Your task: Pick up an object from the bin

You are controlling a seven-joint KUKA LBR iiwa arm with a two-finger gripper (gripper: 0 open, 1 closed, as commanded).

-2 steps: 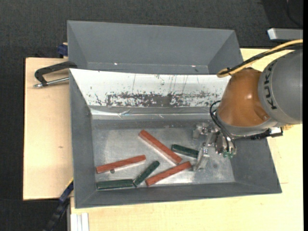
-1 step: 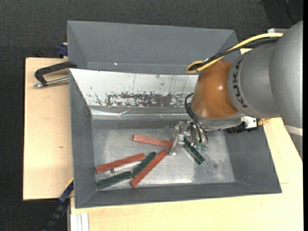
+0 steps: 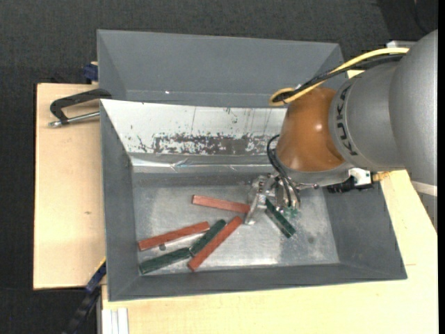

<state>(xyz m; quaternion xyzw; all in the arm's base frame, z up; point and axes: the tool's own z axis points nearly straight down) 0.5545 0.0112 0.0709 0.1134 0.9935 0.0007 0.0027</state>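
Grey bin point(image 3: 118, 186) floor, right of centre: gripper point(image 3: 273, 206) low over short green stick point(image 3: 284, 223); spread or closed, I cannot tell. Risk: red stick point(image 3: 219, 203) just beside could get nudged or snag the grasp.

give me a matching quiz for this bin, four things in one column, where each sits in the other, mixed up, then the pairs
Things
1. gripper
2. short green piece
3. level red stick
4. green stick alongside the long red stick

Places
a. just lower right of the gripper
b. by the front-left corner of the bin
c. right half of the bin, below the orange cover
d. mid-floor, just left of the gripper

Pairs: 1-c, 2-a, 3-d, 4-b
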